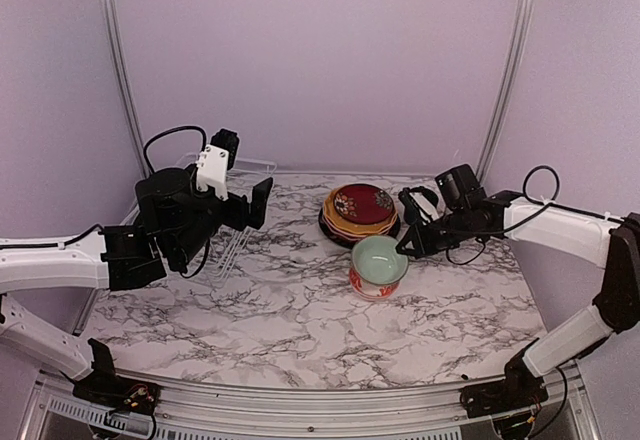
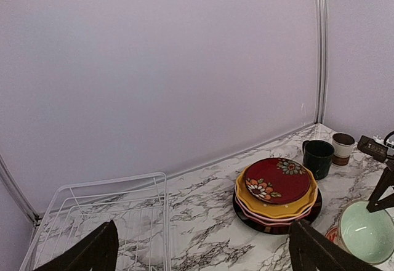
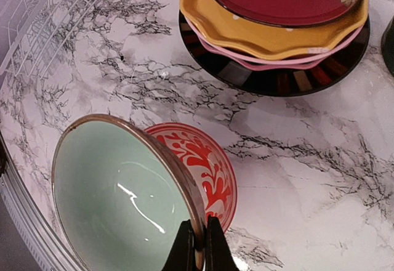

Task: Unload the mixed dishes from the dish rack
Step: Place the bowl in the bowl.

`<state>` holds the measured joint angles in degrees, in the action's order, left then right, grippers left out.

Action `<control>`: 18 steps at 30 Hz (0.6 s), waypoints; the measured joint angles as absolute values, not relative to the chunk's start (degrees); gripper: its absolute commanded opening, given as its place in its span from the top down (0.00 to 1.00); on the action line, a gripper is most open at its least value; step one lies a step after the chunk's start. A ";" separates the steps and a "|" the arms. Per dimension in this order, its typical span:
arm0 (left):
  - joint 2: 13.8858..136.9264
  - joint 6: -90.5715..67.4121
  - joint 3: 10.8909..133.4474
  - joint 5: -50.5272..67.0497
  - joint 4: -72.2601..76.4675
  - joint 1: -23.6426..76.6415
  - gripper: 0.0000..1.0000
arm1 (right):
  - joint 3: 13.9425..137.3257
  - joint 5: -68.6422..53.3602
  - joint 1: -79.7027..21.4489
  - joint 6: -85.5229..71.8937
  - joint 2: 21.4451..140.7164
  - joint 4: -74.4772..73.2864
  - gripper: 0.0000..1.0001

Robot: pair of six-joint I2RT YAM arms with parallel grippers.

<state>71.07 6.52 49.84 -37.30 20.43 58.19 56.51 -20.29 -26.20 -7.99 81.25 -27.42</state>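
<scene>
A pale green bowl (image 1: 378,263) is held tilted above a red-patterned white dish on the marble table, in front of the plate stack. My right gripper (image 1: 405,244) is shut on its right rim; the right wrist view shows both fingers pinching the rim (image 3: 200,246) of the bowl (image 3: 120,203). The stack (image 1: 360,210) has the dark red floral plate on top, then scalloped orange-yellow, pink and black (image 2: 276,188). A dark teal mug (image 2: 318,157) and a small pale cup (image 2: 342,148) stand behind it. My left gripper (image 1: 252,207) hangs open and empty over the white wire dish rack (image 2: 111,206).
The rack (image 1: 235,248) is mostly hidden under my left arm in the top view and looks empty in the left wrist view. Purple walls with metal posts close the back and sides. Bare marble lies between the rack and the stack.
</scene>
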 measured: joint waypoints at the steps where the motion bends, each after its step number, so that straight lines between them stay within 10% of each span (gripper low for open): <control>1: 71.07 6.37 49.80 -37.28 20.23 58.15 0.01 | 56.27 -20.29 -26.20 -7.97 81.49 -27.09 1.00; 18: 70.48 5.06 49.21 -37.30 19.99 57.71 0.01 | 52.90 -20.47 -26.20 -8.08 84.55 -21.45 0.90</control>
